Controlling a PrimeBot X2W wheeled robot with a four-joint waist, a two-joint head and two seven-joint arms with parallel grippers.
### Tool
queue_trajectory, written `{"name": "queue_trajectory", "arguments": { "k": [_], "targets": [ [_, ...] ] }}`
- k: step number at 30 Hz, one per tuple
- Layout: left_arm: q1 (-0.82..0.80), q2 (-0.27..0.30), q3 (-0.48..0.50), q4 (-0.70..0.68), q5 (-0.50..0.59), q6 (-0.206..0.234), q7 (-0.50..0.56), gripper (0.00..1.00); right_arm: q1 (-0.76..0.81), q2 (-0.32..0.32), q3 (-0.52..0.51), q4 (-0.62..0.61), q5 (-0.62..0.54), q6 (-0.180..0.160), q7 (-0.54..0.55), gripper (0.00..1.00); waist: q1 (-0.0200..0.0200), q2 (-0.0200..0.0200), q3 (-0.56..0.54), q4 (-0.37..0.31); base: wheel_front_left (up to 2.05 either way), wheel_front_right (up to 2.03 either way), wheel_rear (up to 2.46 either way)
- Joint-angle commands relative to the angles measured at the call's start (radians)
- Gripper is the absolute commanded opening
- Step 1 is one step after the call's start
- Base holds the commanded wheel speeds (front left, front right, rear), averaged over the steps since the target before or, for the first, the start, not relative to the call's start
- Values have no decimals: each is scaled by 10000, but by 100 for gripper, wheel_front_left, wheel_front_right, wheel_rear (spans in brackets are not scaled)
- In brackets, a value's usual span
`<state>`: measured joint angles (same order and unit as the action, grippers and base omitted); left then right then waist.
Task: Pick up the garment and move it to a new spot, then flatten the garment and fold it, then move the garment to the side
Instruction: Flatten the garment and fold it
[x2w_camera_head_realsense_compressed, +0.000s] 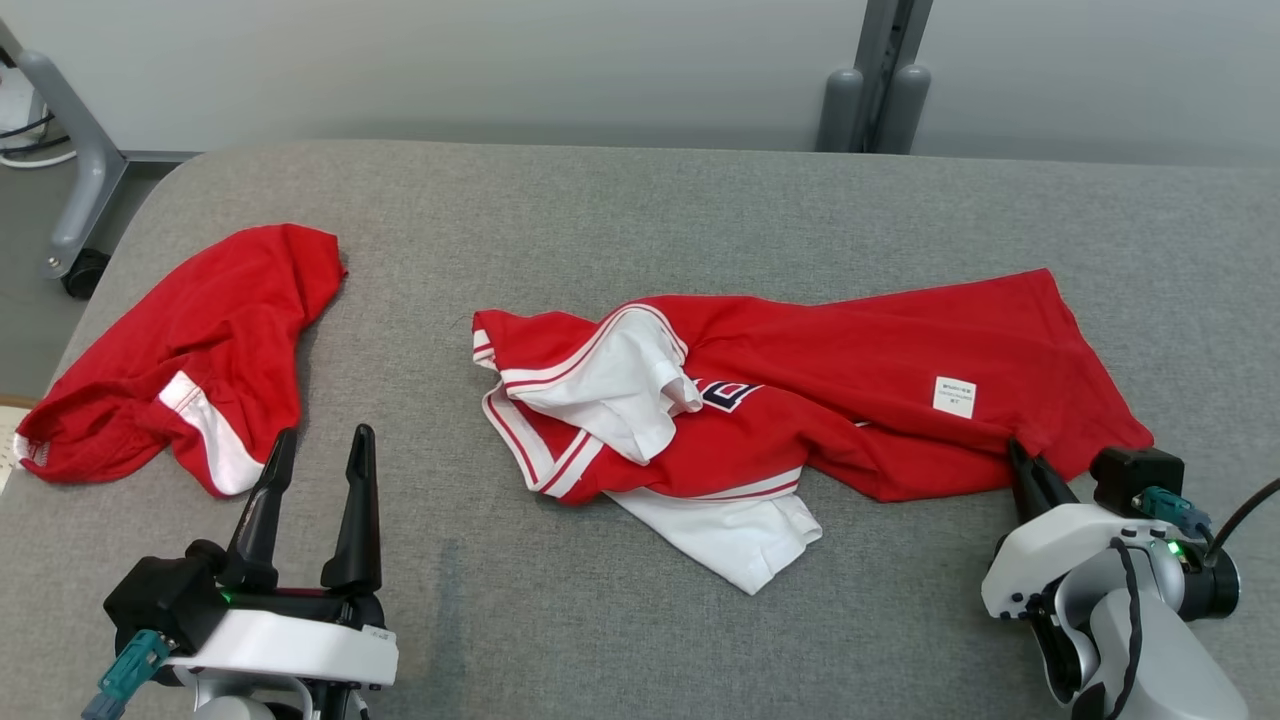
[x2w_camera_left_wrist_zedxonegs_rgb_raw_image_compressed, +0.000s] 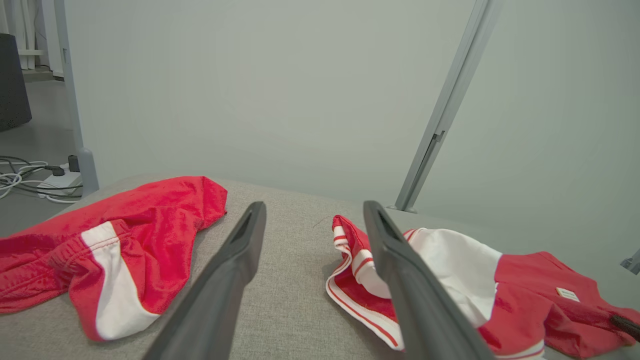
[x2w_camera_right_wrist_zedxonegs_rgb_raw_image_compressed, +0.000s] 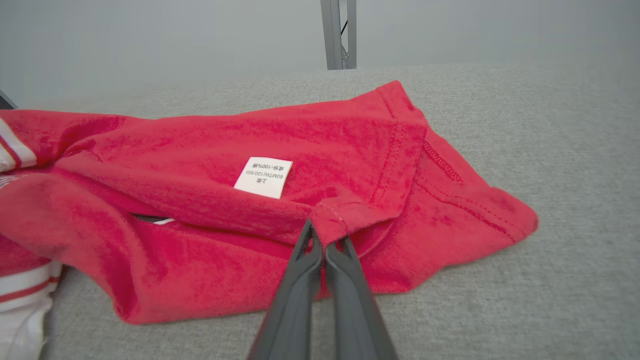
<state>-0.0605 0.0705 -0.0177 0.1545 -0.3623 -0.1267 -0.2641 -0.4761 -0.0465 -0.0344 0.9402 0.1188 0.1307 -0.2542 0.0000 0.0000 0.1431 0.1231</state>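
— Where do we have the garment (x2w_camera_head_realsense_compressed: 800, 400)?

— In the middle of the head view, stretching to the right, lying crumpled on the grey table (x2w_camera_head_realsense_compressed: 640, 190). It is red with white, striped-edged parts bunched at its left end, and a white care label (x2w_camera_head_realsense_compressed: 954, 396) shows toward its right end. Nothing about it is flat or folded.

— And our hold on it?

— Our right gripper (x2w_camera_head_realsense_compressed: 1020, 452), at the lower right of the head view, has its fingers pressed together on a small fold of the red hem. The right wrist view shows that fold pinched between the tips, just below the label. The rest of the cloth rests on the table, so we judge the lift has not really begun.

— The other arm?

— Our left gripper (x2w_camera_head_realsense_compressed: 325, 433) sits at the lower left with its fingers spread apart and nothing between them, well apart from the garment. A second red piece with a white panel (x2w_camera_head_realsense_compressed: 200, 340) lies at the left of the frame, just above that gripper.

— So how far along are we?

— Only at the first grasp, by our reading. Carrying the garment to a new spot, spreading it, folding it and setting it aside are all left to do.
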Motion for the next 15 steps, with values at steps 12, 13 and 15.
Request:
{"name": "queue_trajectory", "arguments": {
  "k": [12,13,15],
  "targets": [
    [109,-6,68,76,59,-44,-5,100,962,-72,435,-2596,-387,1,-124,0,0,0,-246,-860,0,0,0],
    [121,-8,53,85,56,-45,-5,100,1113,-74,488,-2857,-449,1,-121,0,0,0,-247,-960,0,0,0],
    [114,-13,8,90,71,-38,-5,100,1403,-176,583,-3290,-545,-1,-122,0,0,0,-250,-1134,0,0,0]
  ]
}}
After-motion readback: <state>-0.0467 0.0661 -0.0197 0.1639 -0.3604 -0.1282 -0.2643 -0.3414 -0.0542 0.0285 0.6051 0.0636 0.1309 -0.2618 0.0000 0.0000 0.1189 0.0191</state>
